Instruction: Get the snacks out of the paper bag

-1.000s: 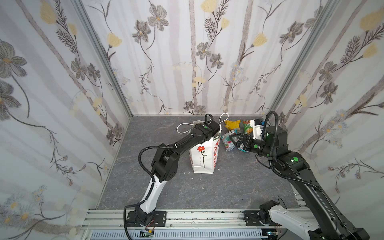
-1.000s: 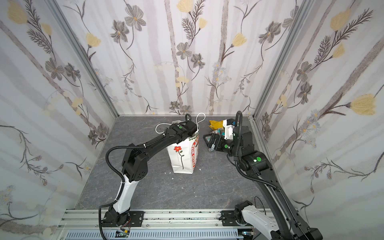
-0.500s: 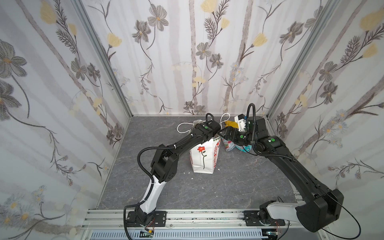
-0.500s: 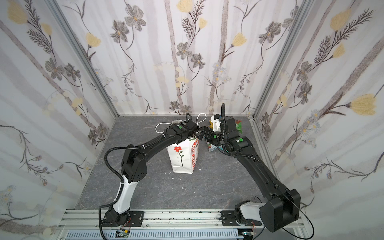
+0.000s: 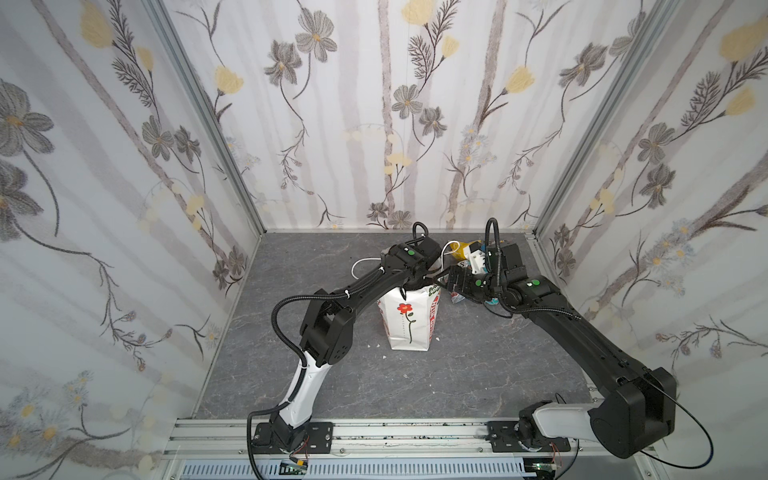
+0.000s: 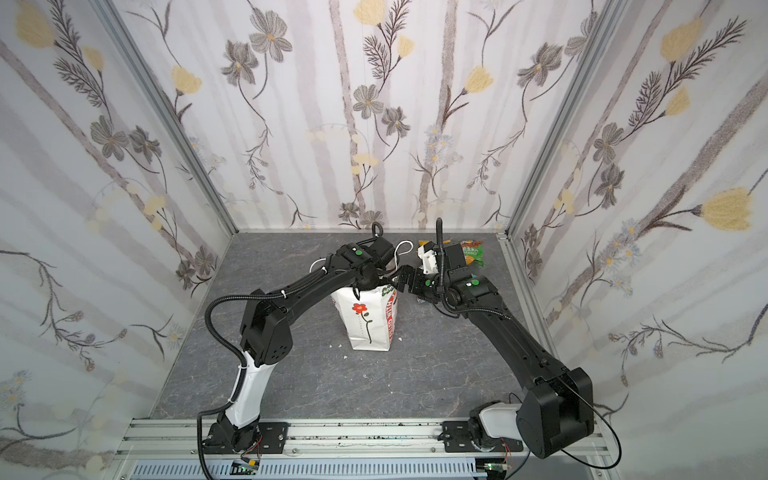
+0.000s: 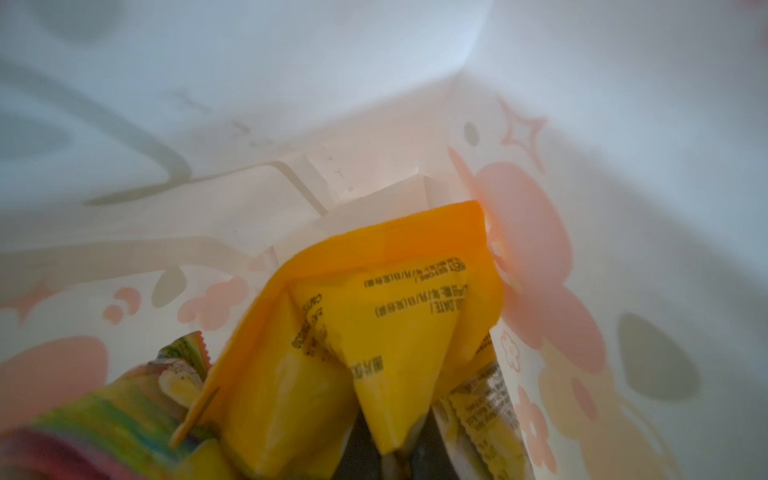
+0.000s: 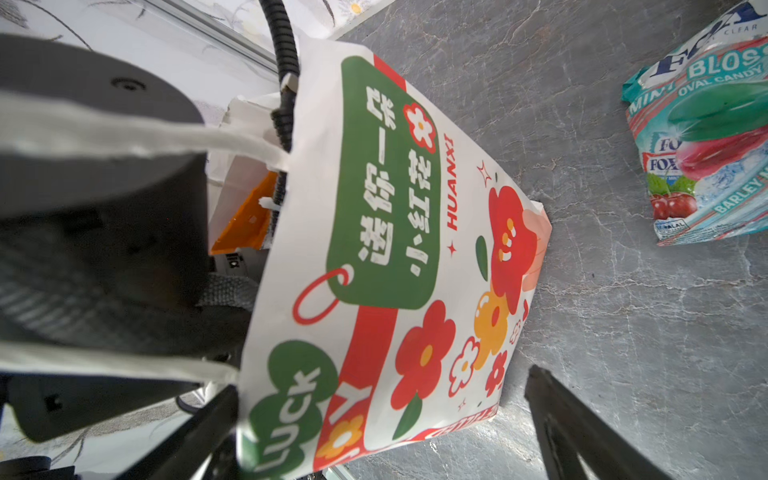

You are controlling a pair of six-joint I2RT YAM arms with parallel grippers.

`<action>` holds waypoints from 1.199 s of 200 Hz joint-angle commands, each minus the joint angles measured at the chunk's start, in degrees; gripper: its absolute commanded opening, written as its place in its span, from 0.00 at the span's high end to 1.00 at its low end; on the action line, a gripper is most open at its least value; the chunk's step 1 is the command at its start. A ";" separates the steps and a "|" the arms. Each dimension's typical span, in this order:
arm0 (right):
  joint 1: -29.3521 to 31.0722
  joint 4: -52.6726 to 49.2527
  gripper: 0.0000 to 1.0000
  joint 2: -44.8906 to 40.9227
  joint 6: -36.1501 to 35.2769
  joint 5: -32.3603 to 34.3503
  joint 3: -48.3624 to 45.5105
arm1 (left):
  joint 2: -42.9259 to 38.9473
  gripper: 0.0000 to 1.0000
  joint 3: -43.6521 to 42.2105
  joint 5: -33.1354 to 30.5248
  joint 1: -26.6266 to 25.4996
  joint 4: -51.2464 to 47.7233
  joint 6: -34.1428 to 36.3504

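The white paper bag (image 5: 409,320) (image 6: 368,320) stands upright mid-table, its red flower facing front. My left arm reaches down into its mouth, so the left gripper is hidden in both top views. In the left wrist view, inside the bag, my left gripper (image 7: 395,457) is shut on the corner of a yellow-orange packet (image 7: 374,324), with a green striped packet (image 7: 124,407) beside it. My right gripper (image 5: 451,282) (image 8: 384,380) is open and empty, close to the bag's top right rim (image 8: 395,208).
Snacks lie on the table at the back right: a teal-white candy packet (image 8: 706,137), a green-and-red packet (image 6: 472,252) and a yellow one (image 5: 457,249). The bag's white cord handles (image 5: 446,249) hang near both wrists. The enclosure walls are close behind.
My right arm swung left, away from the snack pile, and its open gripper now sits at the bag's rim. The left arm stayed inside the bag.
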 commanded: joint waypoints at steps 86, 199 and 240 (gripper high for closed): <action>-1.17 -0.90 0.01 -1.99 -1.39 4.82 3.34 | -2.90 1.00 1.81 -0.97 0.14 -1.18 1.31; -1.30 1.49 0.01 -6.20 1.90 -4.00 4.95 | -2.04 1.00 3.80 -1.28 0.04 -1.10 3.24; -1.30 3.31 0.01 -3.93 2.27 -3.32 2.79 | -2.25 1.00 4.65 -0.84 0.08 -0.92 3.15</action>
